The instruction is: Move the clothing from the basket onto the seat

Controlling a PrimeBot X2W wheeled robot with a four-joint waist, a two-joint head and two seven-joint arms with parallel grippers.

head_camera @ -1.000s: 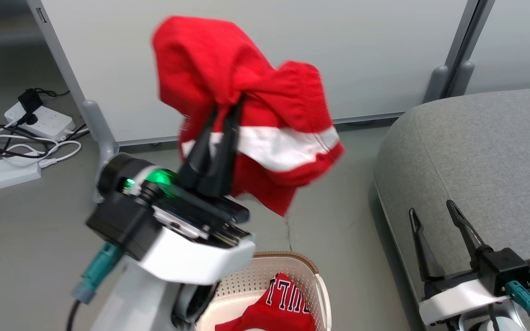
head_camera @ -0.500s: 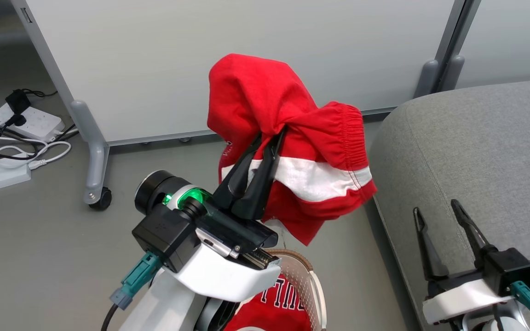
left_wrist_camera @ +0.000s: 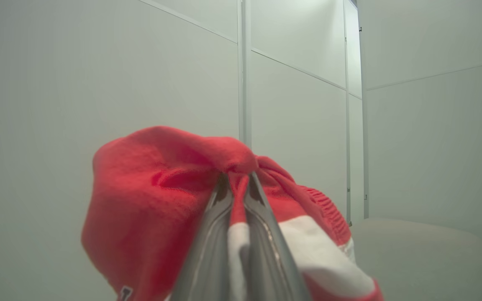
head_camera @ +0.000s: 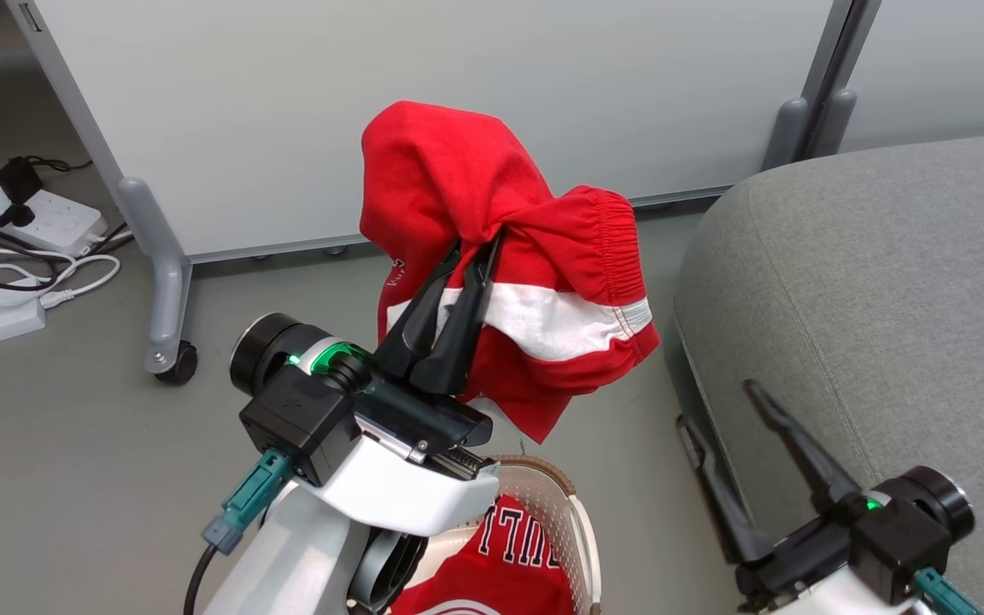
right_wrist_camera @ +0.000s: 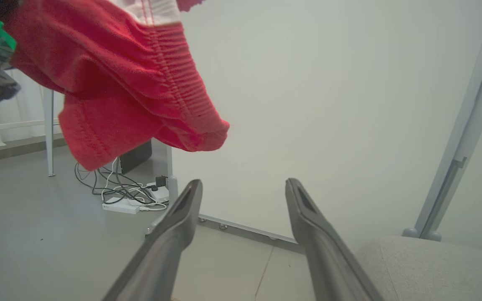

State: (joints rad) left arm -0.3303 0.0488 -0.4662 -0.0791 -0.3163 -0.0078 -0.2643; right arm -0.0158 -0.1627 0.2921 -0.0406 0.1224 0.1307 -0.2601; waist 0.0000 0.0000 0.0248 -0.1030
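My left gripper (head_camera: 477,243) is shut on a bunched red garment of the clothing (head_camera: 458,179) with a white stripe, and holds it in the air above the floor, left of the seat (head_camera: 885,273). In the left wrist view the fingertips (left_wrist_camera: 237,179) pinch the red fabric (left_wrist_camera: 153,196). Below it, a second red jersey with block letters (head_camera: 513,564) lies in the basket (head_camera: 573,521) at the bottom edge. My right gripper (head_camera: 718,406) stands open and empty by the seat's front left edge. The right wrist view shows it (right_wrist_camera: 244,184) under the hanging garment (right_wrist_camera: 140,83).
A pale partition panel (head_camera: 424,102) stands behind, with a grey foot on a caster (head_camera: 169,359). White power strips and tangled cables (head_camera: 31,231) lie on the floor at the left. Grey floor lies between basket and seat.
The left gripper has carried the garment right and lower, closer to the seat; the camera also shifted. The right gripper has swung left and now leans off the seat's edge.
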